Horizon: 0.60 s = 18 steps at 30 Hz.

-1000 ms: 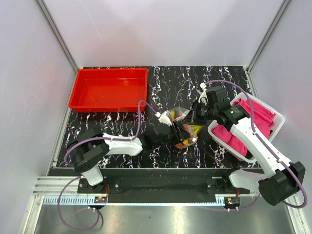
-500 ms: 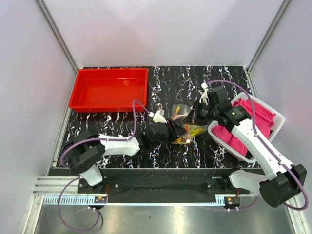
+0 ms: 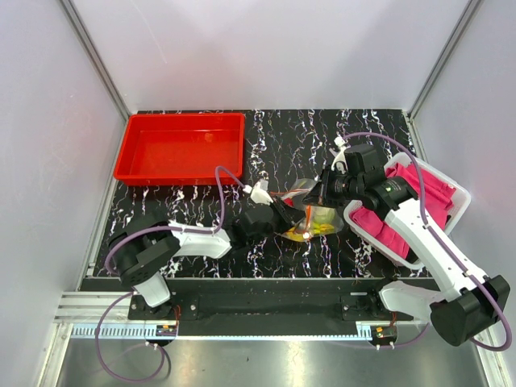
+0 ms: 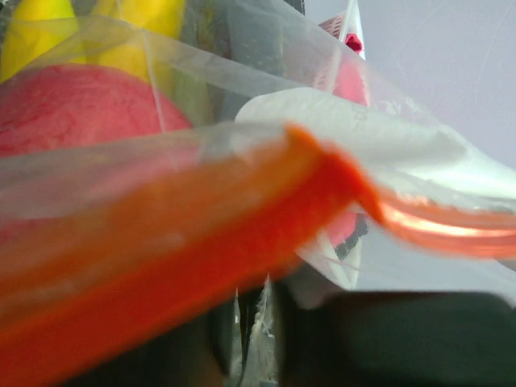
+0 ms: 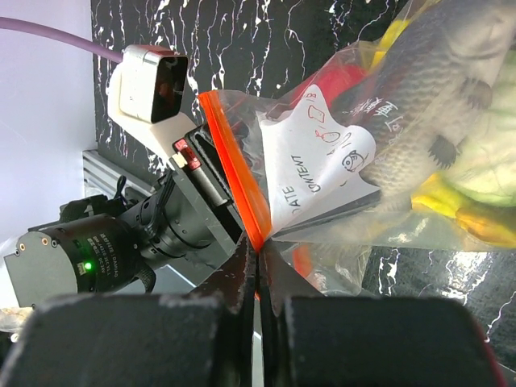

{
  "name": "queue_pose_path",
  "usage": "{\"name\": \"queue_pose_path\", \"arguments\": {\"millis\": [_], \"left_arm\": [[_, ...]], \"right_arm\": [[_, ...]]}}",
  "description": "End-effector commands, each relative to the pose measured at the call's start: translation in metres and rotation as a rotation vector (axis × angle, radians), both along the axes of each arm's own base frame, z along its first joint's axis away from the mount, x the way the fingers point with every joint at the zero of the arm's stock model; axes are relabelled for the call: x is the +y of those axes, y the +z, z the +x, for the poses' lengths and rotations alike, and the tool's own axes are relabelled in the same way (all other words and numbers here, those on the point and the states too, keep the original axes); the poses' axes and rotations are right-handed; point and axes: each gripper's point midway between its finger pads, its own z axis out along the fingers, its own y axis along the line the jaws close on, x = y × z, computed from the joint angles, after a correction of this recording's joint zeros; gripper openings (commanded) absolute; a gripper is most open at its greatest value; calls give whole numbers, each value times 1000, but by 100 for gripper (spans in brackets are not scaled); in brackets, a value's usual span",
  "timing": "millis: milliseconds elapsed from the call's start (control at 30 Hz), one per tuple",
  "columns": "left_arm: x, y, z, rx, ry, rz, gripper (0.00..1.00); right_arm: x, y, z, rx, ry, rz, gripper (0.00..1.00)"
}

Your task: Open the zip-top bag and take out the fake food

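Jaws on all 2 arms pinch the zip strip [image 5: 231, 153]; the left gripper [image 3: 278, 208] has moved closer to the right gripper [image 5: 256, 256] at the edge of the bag [image 5: 322, 153], toy food [image 5: 435, 72] still inside.

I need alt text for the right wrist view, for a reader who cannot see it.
The right claw pinches the orange-red zip strip of a clear zip-top bag holding a grey fish, a red fruit and yellow pieces, over a black marbled table. The left arm is close behind the strip.
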Motion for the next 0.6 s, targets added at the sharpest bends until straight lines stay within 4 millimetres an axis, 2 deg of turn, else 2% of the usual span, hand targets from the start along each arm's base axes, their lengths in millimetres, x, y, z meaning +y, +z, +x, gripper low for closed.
{"name": "queue_pose_path", "arguments": {"millis": [0,233,400,467,567], "left_arm": [[-8,43,15,-97,18,-89,2],[1,71,14,-174,-29,42,0],[2,93,14,-173,-56,29,0],[2,96,15,-150,-81,9,0],[-5,93,2,-91,-184,-9,0]], "right_arm": [[6,18,-6,-56,45,46,0],[-7,-11,-9,-107,76,-43,0],[-15,-29,-14,-110,67,-77,0],[-20,-34,-12,-114,39,-98,0],[-27,-30,-4,-147,-28,-114,0]]}}
